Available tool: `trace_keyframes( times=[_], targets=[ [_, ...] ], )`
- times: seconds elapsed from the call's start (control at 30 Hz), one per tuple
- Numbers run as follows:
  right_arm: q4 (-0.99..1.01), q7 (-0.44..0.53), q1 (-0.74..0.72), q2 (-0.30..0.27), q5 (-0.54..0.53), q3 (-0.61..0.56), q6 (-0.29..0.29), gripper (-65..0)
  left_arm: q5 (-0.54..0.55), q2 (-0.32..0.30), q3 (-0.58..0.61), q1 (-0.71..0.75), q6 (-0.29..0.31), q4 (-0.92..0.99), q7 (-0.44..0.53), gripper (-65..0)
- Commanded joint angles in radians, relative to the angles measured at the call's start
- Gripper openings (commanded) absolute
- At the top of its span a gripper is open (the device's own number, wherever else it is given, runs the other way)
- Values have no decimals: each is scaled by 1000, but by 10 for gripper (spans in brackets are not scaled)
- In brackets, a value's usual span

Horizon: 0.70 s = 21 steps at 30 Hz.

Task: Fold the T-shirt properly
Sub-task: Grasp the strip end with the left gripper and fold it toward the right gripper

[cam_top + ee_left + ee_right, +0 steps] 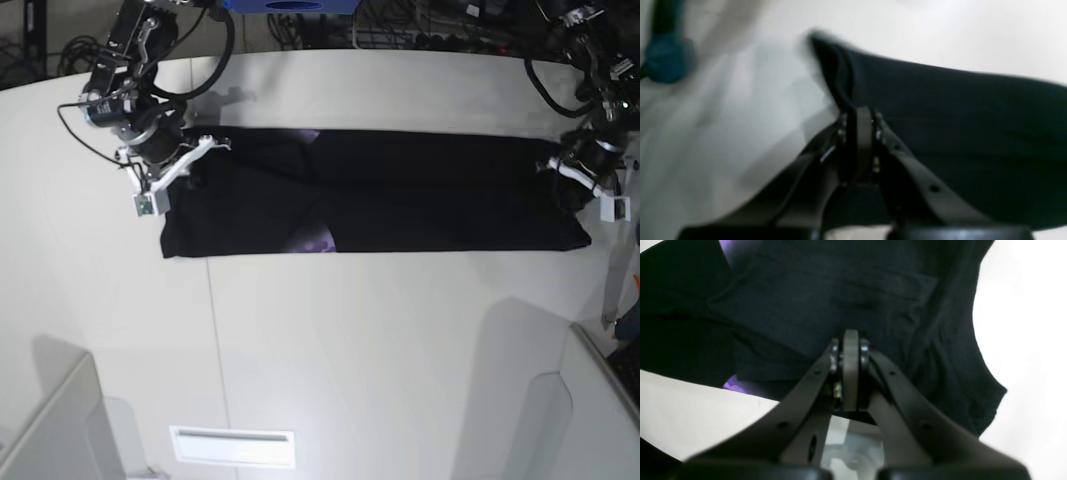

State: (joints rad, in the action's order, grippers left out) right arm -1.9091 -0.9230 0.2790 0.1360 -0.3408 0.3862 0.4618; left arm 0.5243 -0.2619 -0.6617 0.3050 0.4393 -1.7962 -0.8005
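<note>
The black T-shirt (420, 195) lies folded into a long band across the white table (380, 340). Purple print shows at its front edge (320, 241), and in the right wrist view (730, 385). My right gripper (180, 172) is at the band's left end. In the right wrist view (850, 340) it is shut on the black cloth (800, 300). My left gripper (577, 183) is at the band's right end. In the blurred left wrist view (860, 115) it is shut on a raised fold of the cloth (957, 106).
A blue box (290, 5) and cables (420, 25) sit beyond the table's far edge. Grey panels stand at the front left (50, 420) and front right (600, 410). A white slot plate (232, 447) lies near the front. A teal object (666, 56) shows in the left wrist view.
</note>
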Motion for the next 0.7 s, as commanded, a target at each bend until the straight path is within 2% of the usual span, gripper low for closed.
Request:
trace_keyframes(
  times=[0.0, 0.1, 0.17, 0.27, 0.43, 0.67],
  targets=[
    [-14, 20, -8, -3, -16, 1, 4, -650, 7, 2, 27, 29, -4, -64, 19, -650],
    [-14, 20, -11, -3, -16, 1, 4, -650, 6, 51, 141, 79, -37, -136, 19, -650],
    [-14, 20, -17, -3, -16, 1, 4, -650, 6, 69, 214, 84, -84, -138, 19, -650],
    [-14, 18, -21, -3, -16, 1, 4, -650, 6, 71, 351, 81, -158, -138, 23, -650],
    [-14, 18, -21, -3, -16, 1, 4, -650, 7, 75, 509, 32, -250, -126, 20, -650],
    [-14, 15, -19, -3, -16, 1, 4, -650, 7, 85, 629, -28, -302, -116, 20, -650]
  ],
)
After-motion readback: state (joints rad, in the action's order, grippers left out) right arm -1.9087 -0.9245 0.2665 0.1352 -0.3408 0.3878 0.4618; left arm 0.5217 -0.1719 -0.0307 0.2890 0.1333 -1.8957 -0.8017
